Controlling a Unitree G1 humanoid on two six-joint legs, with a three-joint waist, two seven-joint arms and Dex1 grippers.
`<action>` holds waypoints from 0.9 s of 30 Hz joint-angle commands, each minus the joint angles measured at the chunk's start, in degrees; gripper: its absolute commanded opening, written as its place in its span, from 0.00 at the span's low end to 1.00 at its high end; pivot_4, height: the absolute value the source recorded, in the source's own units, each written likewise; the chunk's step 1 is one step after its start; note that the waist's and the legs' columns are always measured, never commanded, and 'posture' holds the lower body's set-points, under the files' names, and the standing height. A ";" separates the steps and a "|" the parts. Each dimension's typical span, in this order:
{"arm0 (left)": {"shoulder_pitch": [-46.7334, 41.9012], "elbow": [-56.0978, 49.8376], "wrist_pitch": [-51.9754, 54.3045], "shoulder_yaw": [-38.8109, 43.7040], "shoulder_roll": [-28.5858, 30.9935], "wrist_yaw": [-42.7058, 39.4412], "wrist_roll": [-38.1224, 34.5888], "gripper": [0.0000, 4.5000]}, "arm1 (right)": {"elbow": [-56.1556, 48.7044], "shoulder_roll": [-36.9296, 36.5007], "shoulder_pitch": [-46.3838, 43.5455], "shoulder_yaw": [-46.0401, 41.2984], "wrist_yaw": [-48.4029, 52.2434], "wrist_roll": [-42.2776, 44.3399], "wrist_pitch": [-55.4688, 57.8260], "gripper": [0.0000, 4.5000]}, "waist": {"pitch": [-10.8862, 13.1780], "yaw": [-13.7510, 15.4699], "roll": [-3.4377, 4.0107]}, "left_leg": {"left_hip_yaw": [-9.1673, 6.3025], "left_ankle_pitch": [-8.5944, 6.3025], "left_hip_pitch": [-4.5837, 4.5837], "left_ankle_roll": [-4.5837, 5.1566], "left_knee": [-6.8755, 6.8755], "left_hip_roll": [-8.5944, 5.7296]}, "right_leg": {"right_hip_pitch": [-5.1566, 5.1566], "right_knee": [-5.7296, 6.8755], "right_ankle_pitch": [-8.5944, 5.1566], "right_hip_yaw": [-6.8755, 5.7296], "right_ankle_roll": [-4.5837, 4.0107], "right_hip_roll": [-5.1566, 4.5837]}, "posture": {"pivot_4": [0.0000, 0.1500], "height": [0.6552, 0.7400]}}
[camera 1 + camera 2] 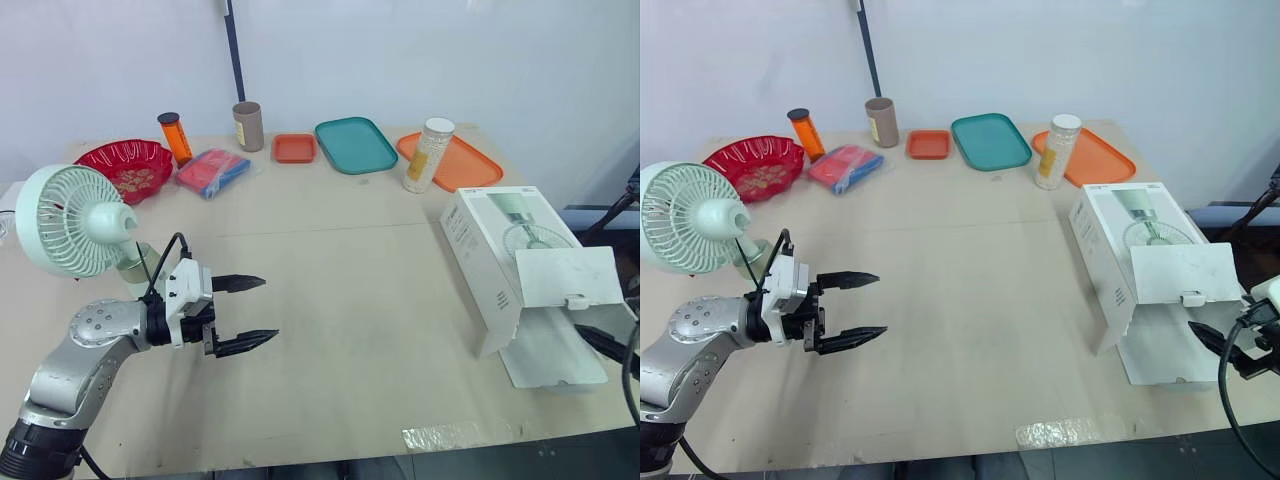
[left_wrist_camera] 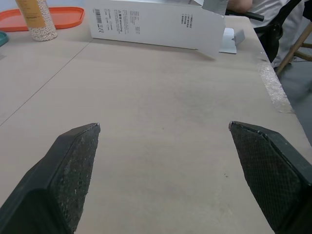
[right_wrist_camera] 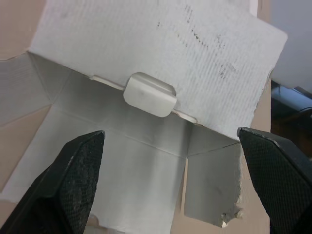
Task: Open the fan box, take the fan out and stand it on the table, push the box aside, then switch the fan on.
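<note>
Left hand (image 1: 270, 309): closest thing in shot, low over the worktop (image 1: 340, 300), fingers spread wide and nothing in them, just beside the fan's base.
Fan (image 1: 75, 220): out of its packaging, standing upright at the left edge of the worktop, pale green.
Fan box (image 1: 500, 250): lying over on the right side, well apart from the fan, end flap hanging open toward the robot.
Right hand (image 3: 169, 130): right at that open end – fingers far apart, gripping nothing, facing the flap's tuck tab.
Back row: red bowl (image 1: 125, 165), orange bottle (image 1: 175, 137), brown cup (image 1: 247, 126), teal tray (image 1: 355, 145) – all clear of the box.
</note>
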 commanded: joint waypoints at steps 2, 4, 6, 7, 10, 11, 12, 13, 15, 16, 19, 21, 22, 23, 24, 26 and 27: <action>0.48 -0.88 -1.50 0.80 0.03 0.24 0.12 1.00 | -5.06 -2.66 -7.82 -3.33 3.00 11.14 7.64 0.99 | 0.01 -0.31 -0.02 | 0.03 -0.01 0.03 0.01 0.00 0.06 | 0.05 0.00 0.01 0.05 -0.02 0.09 | 1.00 1.00; 1.12 -1.67 -1.47 1.09 -0.03 0.89 0.04 1.00 | -9.06 -2.57 -9.40 -1.90 4.88 16.25 10.56 0.99 | 0.00 -0.30 0.00 | 0.07 -0.02 0.06 0.03 -0.01 0.13 | 0.06 0.00 0.01 0.12 -0.04 0.17 | 1.00 1.00; 1.96 -2.38 -1.67 1.39 0.07 1.45 0.00 1.00 | -11.87 -2.37 -10.96 -0.16 4.98 19.59 12.25 0.99 | 0.01 -0.21 -0.02 | 0.05 -0.05 0.05 0.09 -0.02 0.19 | 0.06 0.00 -0.01 0.12 -0.08 0.24 | 1.00 1.00; 2.67 -2.95 -1.83 1.67 0.16 1.81 0.05 1.00 | -13.11 -2.20 -12.46 1.07 4.20 21.76 13.43 0.99 | 0.01 -0.21 -0.03 | 0.05 -0.06 0.03 0.11 -0.01 0.19 | 0.05 0.00 -0.02 0.12 -0.07 0.24 | 1.00 1.00; 5.17 -4.96 -1.79 2.79 0.35 3.31 -0.06 1.00 | -16.35 -1.89 -16.86 5.48 1.75 26.86 15.75 0.99 | 0.04 -0.12 -0.08 | 0.07 -0.07 0.02 0.11 0.04 0.14 | 0.04 -0.03 -0.02 0.15 -0.03 0.17 | 1.00 1.00; 6.11 -5.78 -1.71 3.19 0.39 3.88 -0.11 1.00 | -17.31 -1.83 -18.43 7.33 0.84 28.13 16.09 0.99 | 0.06 -0.14 -0.11 | 0.07 -0.07 0.03 0.11 0.05 0.14 | 0.02 -0.03 -0.01 0.15 -0.02 0.17 | 1.00 1.00; 7.87 -7.38 -1.44 3.93 0.26 5.10 -0.17 1.00 | -18.12 -1.65 -20.52 10.10 0.39 29.65 15.87 0.99 | 0.06 -0.15 -0.12 | 0.07 -0.07 0.02 0.12 0.05 0.15 | 0.01 -0.03 -0.01 0.16 -0.02 0.17 | 1.00 1.00; 9.38 -8.65 -1.17 4.79 0.17 6.22 -0.29 1.00 | -18.70 -1.56 -22.63 12.96 -0.03 30.62 15.48 0.99 | 0.07 -0.20 -0.12 | 0.07 -0.07 0.03 0.12 0.04 0.15 | 0.00 -0.03 -0.01 0.16 -0.02 0.18 | 1.00 1.00; 12.79 -11.67 -0.38 6.83 -0.22 9.19 -0.48 1.00 | -18.49 -1.51 -26.68 18.77 0.30 31.12 13.83 0.99 | 0.07 -0.20 -0.13 | 0.07 -0.08 0.03 0.12 0.03 0.19 | -0.02 -0.03 -0.01 0.17 -0.03 0.20 | 1.00 1.00; 14.58 -13.21 0.00 7.89 -0.39 10.61 -0.64 1.00 | -17.99 -1.55 -28.41 21.46 0.73 30.58 12.71 0.99 | 0.07 -0.15 -0.13 | 0.06 -0.08 0.05 0.13 0.03 0.18 | -0.03 -0.02 -0.01 0.17 -0.03 0.20 | 1.00 1.00; 19.08 -16.65 0.62 11.11 -0.80 13.89 -0.91 1.00 | -16.32 -1.66 -32.46 27.79 2.11 29.07 10.01 0.99 | 0.07 0.43 -0.13 | 0.06 -0.08 0.21 0.12 0.07 0.16 | -0.05 -0.03 0.00 0.17 -0.02 0.17 | 1.00 1.00; 23.46 -19.71 1.44 14.71 -2.89 18.39 -1.08 1.00 | -15.47 -1.47 -34.46 32.32 4.03 27.70 7.48 0.99 | 0.07 0.61 -0.19 | -0.02 -0.07 0.13 0.12 0.09 0.13 | -0.06 -0.08 -0.01 0.14 0.00 0.17 | 1.00 1.00; 25.77 -21.16 1.48 16.35 -4.31 20.78 -0.70 1.00 | -15.04 -1.04 -35.60 34.41 4.63 27.32 6.65 0.99 | 0.07 0.53 -0.21 | -0.01 -0.08 0.13 0.12 0.09 0.13 | -0.08 -0.08 -0.01 0.16 0.00 0.16 | 1.00 1.00; 27.87 -22.30 1.45 17.87 -5.84 22.81 -0.43 1.00 | -14.62 -0.55 -36.65 36.28 4.96 26.77 5.81 0.99 | 0.09 0.31 -0.24 | 0.02 -0.09 0.13 0.11 0.08 0.14 | -0.08 -0.13 0.00 0.19 0.01 0.16 | 1.00 1.00; 30.93 -23.92 0.45 19.57 -8.12 24.83 0.62 1.00 | -14.02 0.02 -37.70 38.24 5.47 26.03 4.86 0.99 | 0.09 0.27 -0.26 | 0.10 -0.13 0.16 0.12 0.08 0.19 | -0.11 -0.12 -0.01 0.27 0.02 0.19 | 1.00 1.00; 35.26 -26.17 -0.68 22.11 -11.27 27.67 1.50 1.00 | -12.94 0.84 -39.42 41.09 6.23 24.82 3.46 0.99 | 0.10 0.33 -0.27 | 0.13 -0.15 0.18 0.14 0.08 0.21 | -0.13 -0.12 -0.01 0.32 0.01 0.23 | 1.00 1.00; 37.14 -27.07 -0.99 23.55 -12.87 29.08 1.63 1.00 | -12.44 1.23 -40.28 42.21 6.52 24.74 3.34 0.99 | 0.10 0.41 -0.27 | 0.12 -0.15 0.19 0.14 0.08 0.21 | -0.13 -0.11 -0.01 0.32 0.01 0.24 | 1.00 1.00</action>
